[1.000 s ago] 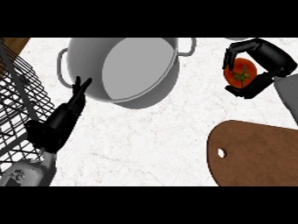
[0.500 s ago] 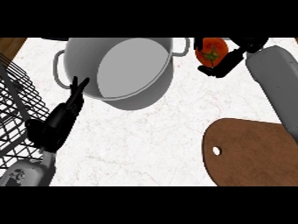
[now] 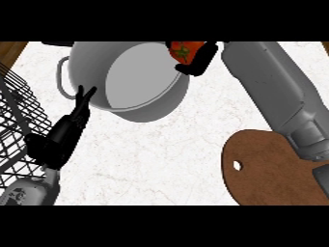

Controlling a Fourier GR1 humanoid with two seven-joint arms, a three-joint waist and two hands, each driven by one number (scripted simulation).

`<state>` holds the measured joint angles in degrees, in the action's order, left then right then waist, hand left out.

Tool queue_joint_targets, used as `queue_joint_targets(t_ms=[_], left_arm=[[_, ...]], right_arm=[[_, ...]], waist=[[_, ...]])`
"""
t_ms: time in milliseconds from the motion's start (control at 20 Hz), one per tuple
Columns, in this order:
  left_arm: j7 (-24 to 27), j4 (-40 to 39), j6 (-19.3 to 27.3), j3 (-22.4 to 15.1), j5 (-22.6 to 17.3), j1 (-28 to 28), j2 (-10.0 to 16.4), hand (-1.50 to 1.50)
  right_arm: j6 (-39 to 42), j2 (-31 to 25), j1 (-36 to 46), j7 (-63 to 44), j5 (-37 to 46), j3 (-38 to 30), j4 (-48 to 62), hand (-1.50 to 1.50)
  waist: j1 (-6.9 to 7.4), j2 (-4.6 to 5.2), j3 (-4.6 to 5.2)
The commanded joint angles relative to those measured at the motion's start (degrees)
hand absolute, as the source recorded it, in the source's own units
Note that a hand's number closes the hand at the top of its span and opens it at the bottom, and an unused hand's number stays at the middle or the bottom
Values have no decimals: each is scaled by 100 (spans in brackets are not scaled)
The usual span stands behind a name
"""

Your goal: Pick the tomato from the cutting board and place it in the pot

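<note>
A red tomato (image 3: 182, 51) with a green stem sits in my right hand (image 3: 201, 60), whose fingers curl round it. The hand holds it over the far right rim of the grey metal pot (image 3: 135, 82), near the top of the head view. The pot stands at the back of the white counter, with a handle at its left. The brown cutting board (image 3: 270, 169) lies at the lower right with nothing on it. My left hand (image 3: 65, 130) rests open beside the pot's left side, fingers straight.
A black wire rack (image 3: 6, 125) fills the left edge. My right forearm (image 3: 281, 96) crosses the right side above the cutting board. White marbled counter (image 3: 159, 159) lies between pot and board.
My right hand has carried the tomato left and farther back, from beside the pot to above its right rim. The view has stayed nearly the same. The left hand has stayed still.
</note>
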<state>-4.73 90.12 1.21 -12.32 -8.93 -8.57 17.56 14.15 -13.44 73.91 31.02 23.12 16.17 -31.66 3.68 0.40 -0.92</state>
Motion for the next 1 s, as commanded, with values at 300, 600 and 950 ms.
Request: queue_joint_targets(t_ms=[300,600,950], left_arm=[[-407,-685,-260,-237,-87,251,-126,0],[-392,-569,-284,-233,-111,370,-161,0],[-524,-584,-361,-287,-65,83,-199,0]], right_arm=[[-868,1019,599,-625,1067,784,716,150],[-1760,1329,808,-1219,2138,1607,1071,150],[-412,1340,672,-2420,2080,2004,1626,150]], waist=[[-36,134,108],[-1,143,112],[156,168,122]])
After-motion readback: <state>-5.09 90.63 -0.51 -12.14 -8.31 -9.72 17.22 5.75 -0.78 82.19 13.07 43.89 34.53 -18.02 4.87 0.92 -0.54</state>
